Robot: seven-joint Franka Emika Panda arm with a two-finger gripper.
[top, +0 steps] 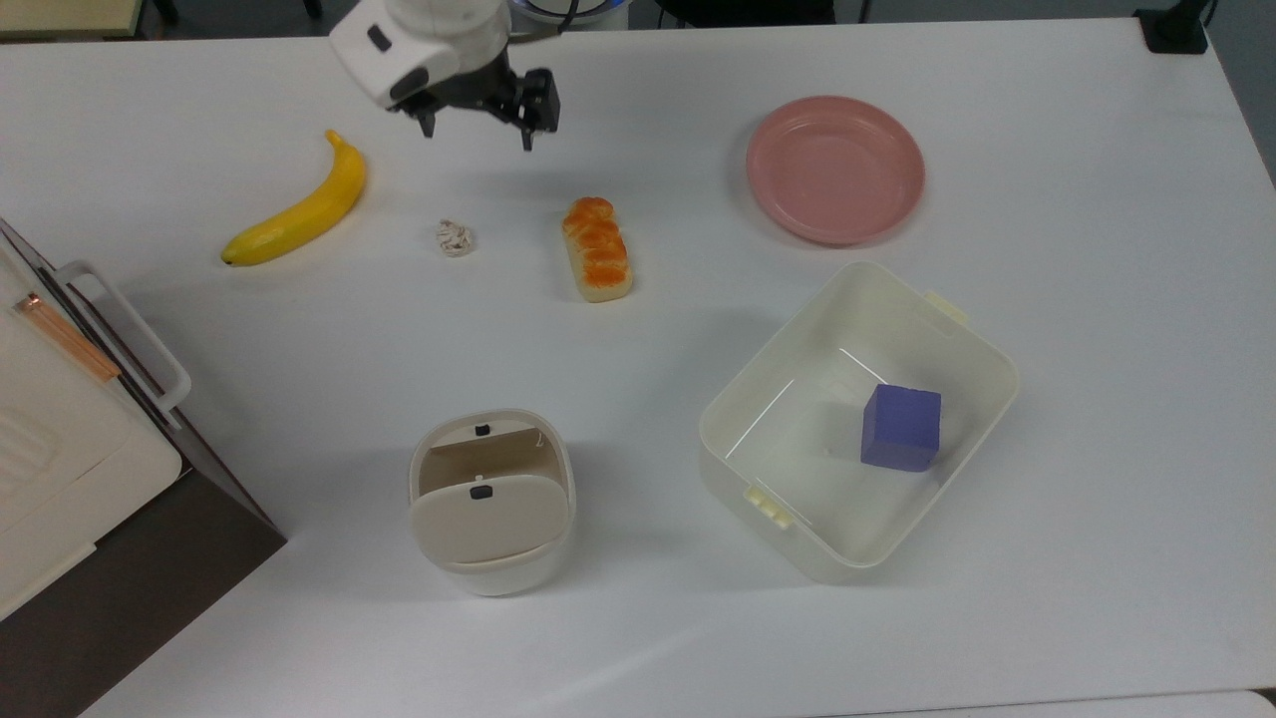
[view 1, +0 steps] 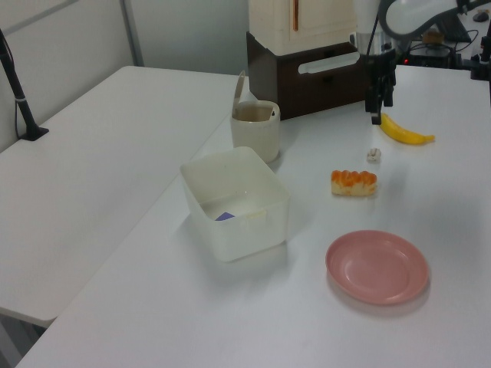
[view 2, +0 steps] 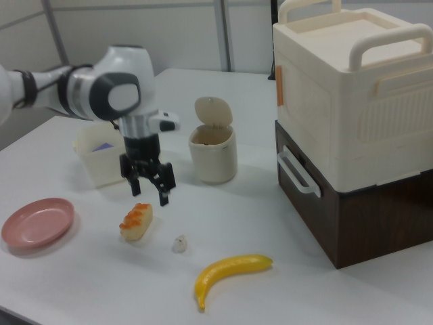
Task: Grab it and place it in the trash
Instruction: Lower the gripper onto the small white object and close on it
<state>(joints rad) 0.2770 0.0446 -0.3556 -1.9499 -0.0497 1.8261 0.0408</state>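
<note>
Pincer (top: 477, 133) above the surface (top: 1047, 558), spread wide, holding nothing.
The paper wad (top: 455, 238) lies between banana (top: 300, 207) and bread (top: 597, 249), apart from the pincer, nearer the bin (top: 491, 502).

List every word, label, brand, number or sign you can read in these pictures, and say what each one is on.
None: no readable text anywhere.
The trash bin bears only a small dark button, no lettering.
The cream box on the brown cabinet shows an orange strip, no legible writing.
The arm's gripper carries no legible marking.
</note>
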